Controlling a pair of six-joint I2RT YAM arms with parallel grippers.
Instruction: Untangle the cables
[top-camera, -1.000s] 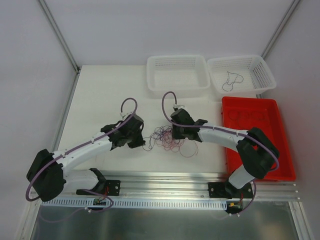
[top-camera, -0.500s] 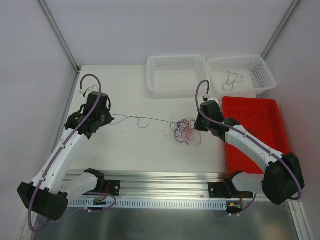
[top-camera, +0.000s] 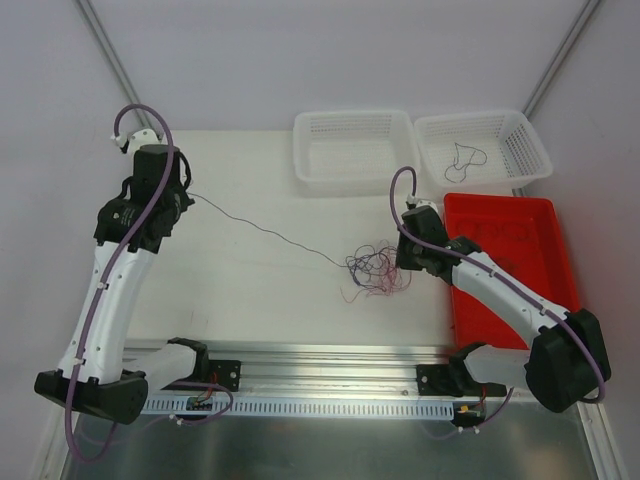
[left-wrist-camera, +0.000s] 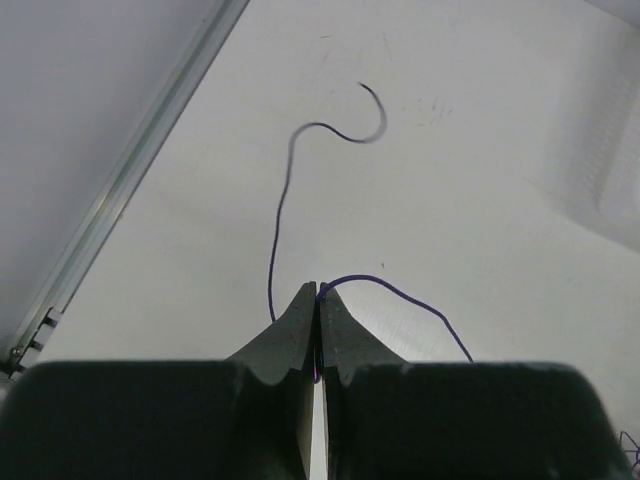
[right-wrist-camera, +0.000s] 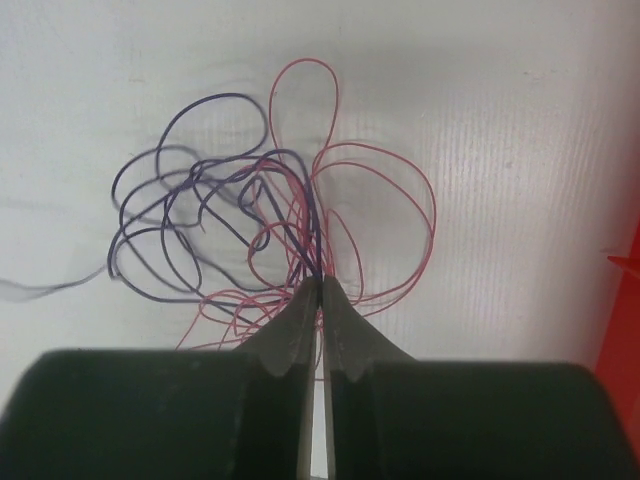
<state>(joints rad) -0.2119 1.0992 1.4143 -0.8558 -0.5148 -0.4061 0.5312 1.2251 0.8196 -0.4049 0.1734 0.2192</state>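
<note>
**Ana:** What is on the left?

**Ben:** At ten o'clock on the tabletop (top-camera: 240, 290), the left end effector (top-camera: 178, 195) is pressed together, pinching one dark strand (top-camera: 265, 228). The strand runs taut toward four o'clock into the bundle of cables (top-camera: 375, 268), just right of centre.

**Ana:** And the right?

**Ben:** The right end effector (top-camera: 400, 258) meets the bundle's three o'clock edge, its tips pinched on red and purple loops.

**Ana:** How will the cables handle?

**Ben:** My judgement is that they are hair-thin, light, limp and springy, so likely to slip or snag. They are best gripped at a free end or outer loop.

**Ana:** Do the views differ?

**Ben:** Only the overhead view shows the whole stretched strand. The left wrist view adds a loose curled tail (left-wrist-camera: 330, 128) at twelve o'clock. The right wrist view separates purple loops (right-wrist-camera: 190, 200) at nine o'clock from red loops (right-wrist-camera: 400, 200) at two.
</note>
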